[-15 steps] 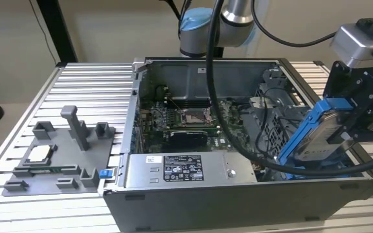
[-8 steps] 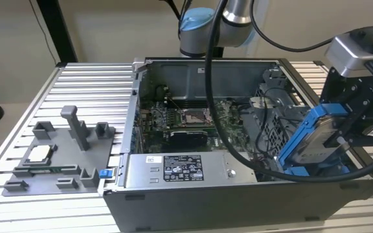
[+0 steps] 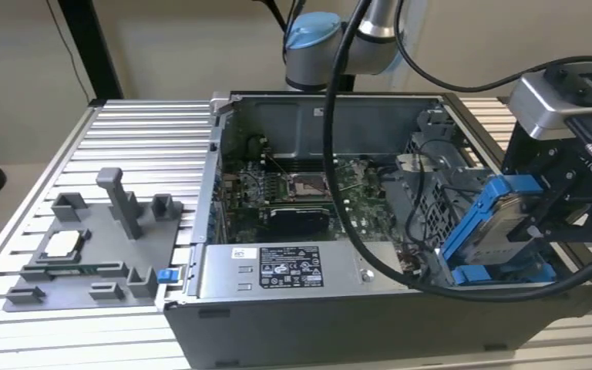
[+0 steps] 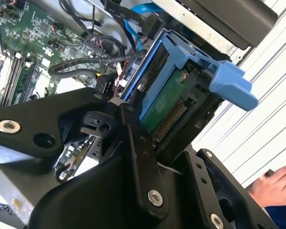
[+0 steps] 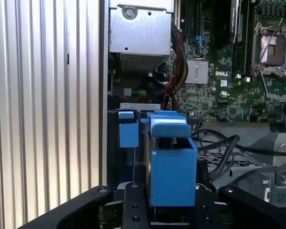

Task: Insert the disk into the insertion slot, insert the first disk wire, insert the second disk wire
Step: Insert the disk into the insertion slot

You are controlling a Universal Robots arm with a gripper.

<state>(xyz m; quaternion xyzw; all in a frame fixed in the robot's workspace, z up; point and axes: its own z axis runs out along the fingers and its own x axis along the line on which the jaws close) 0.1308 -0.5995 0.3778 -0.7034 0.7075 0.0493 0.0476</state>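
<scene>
Disk (image 3: pixel 498 228): standing on edge and tilted, in its bright blue frame, at the end of the open computer case (image 3: pixel 307 316) on the exterior view's right. Its lower end sits down in the insertion slot (image 3: pixel 442 202), the dark grey perforated bay. How far it is seated cannot be told.

Second wrist view: the disk's green circuit-board face (image 4: pixel 168 101) and its row of connector pins are exposed. The frame's blue tab (image 4: pixel 234 84) juts out to one side.

Gripper (image 3: pixel 530 230): pinching the disk. The black fingers (image 4: pixel 136 138) press against both sides of the frame. In the first wrist view the blue frame (image 5: pixel 172 171) rises straight out from between the finger links.

Near the disk: loose black cables (image 3: pixel 425 231) loop inside the case beside the slot. A blue cable (image 4: pixel 144 11) lies among them, past the disk's end.

Further out: green motherboard (image 3: pixel 296 193) on the case floor, and a silver box with a white sticker (image 3: pixel 275 270) along the near wall.

The case stands on a ribbed aluminium table (image 3: pixel 142 131). A grey fixture plate (image 3: pixel 90 262) with upright posts sits well apart, at the exterior view's left.

A person's hand (image 4: pixel 276 186) rests on the table slats, near the gripper body.
</scene>
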